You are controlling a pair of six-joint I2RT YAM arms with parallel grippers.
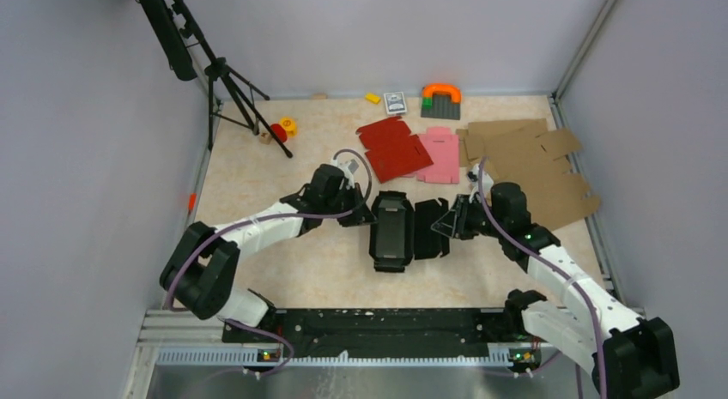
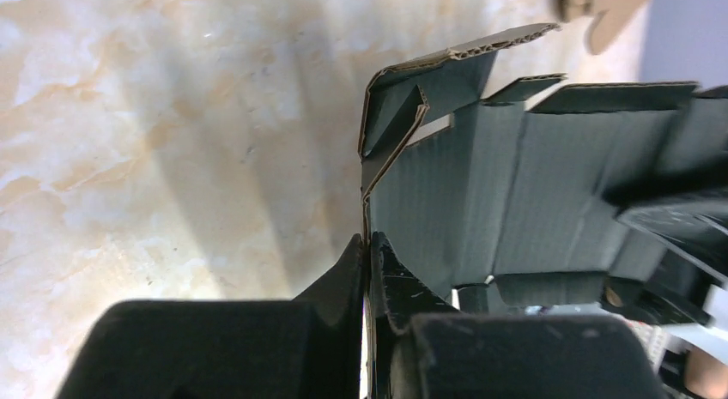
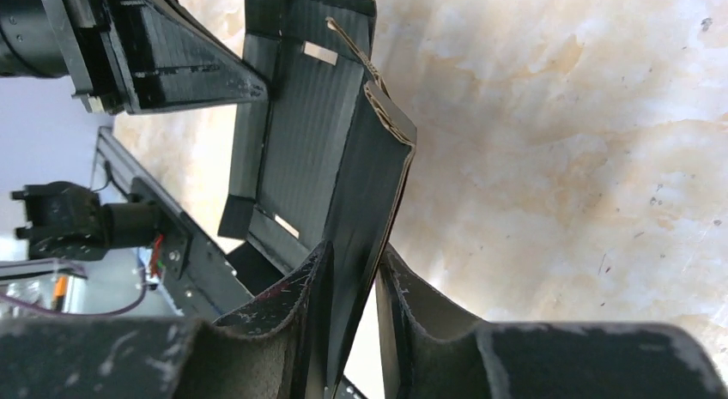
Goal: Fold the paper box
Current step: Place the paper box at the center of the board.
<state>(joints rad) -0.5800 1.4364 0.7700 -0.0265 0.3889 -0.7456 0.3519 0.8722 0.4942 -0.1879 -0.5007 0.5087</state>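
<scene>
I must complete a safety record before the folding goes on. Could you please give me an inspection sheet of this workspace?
Surface: beige marbled table.
Job's things: black paper box, partly folded, central between both arms.
Clutter: red blank, pink blank, brown cardboard sheets, small toys at far edge.
Grippers: left gripper shut on the box's left edge; right gripper open around a flap, gap on one side.
Cables: purple cable looped at each wrist.
Surroundings: grey walls, black tripod far left.
</scene>
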